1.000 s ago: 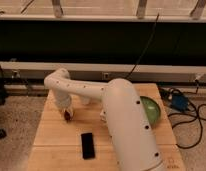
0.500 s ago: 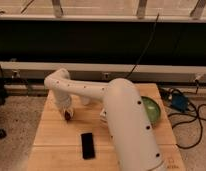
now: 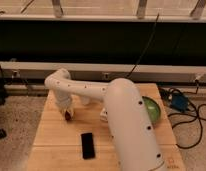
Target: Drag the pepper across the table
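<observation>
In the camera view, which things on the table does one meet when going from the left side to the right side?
The gripper down at the pepper near the left edge of the table → the black phone → the green bowl-like object, partly behind the arm.

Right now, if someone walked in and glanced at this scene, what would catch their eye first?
The big white robot arm dominates, sweeping from the lower right across the table to its far left part. There its hand is down at the small dark red pepper. A flat black phone lies near the front, and a green bowl peeks out at the right.
</observation>
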Available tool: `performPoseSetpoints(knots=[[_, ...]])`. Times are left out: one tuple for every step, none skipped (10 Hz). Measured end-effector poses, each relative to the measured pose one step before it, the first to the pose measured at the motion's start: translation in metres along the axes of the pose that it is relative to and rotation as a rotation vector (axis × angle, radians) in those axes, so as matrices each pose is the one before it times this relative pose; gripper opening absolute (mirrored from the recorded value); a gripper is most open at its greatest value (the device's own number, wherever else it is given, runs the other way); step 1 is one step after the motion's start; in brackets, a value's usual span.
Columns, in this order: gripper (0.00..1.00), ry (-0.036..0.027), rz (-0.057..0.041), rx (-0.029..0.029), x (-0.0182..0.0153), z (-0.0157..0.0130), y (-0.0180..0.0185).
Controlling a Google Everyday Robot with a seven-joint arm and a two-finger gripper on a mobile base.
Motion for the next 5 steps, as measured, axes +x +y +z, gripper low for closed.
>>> performPoseSetpoints(knots=[[0.00, 0.00130, 0.00238, -0.00061, -0.00033, 0.00000, 0.00143], [0.00, 0.00026, 0.00117, -0.00027, -0.00061, 0.00027, 0.00077], [0.00, 0.00129, 0.00196, 0.00056, -0.00001, -0.00041, 0.00050], [0.00, 0.00066, 0.00184, -0.00032, -0.00055, 0.00049, -0.00001], [0.00, 0.00133, 0.00101, 0.00101, -0.00069, -0.00034, -0.00073]])
